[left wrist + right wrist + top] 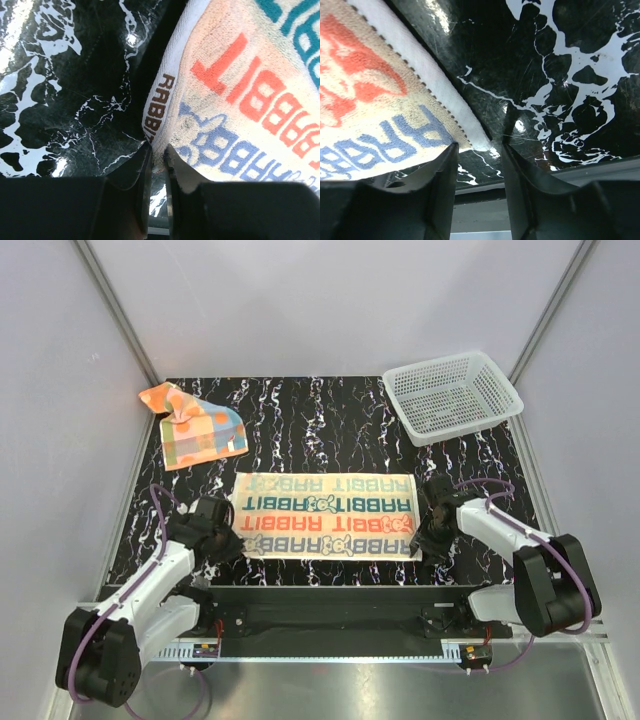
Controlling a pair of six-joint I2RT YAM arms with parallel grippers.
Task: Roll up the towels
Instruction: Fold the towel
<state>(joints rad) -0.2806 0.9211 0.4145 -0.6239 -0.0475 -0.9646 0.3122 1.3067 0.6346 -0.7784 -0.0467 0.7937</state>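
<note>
Cream towel [325, 515] is lying flat, centre-near; orange towel [193, 425] is sitting far left. Left gripper [158, 156] is pinching the cream towel's near-left corner. Right gripper [480, 150] is straddling the near-right corner, jaws apart. It should be clamping squarely before both begin rolling evenly.

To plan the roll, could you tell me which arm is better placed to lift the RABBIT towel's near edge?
Left, probably. The left gripper looks pinched on a near corner of the cream towel, while the right gripper stands open with its corner loose between the fingers.
</note>
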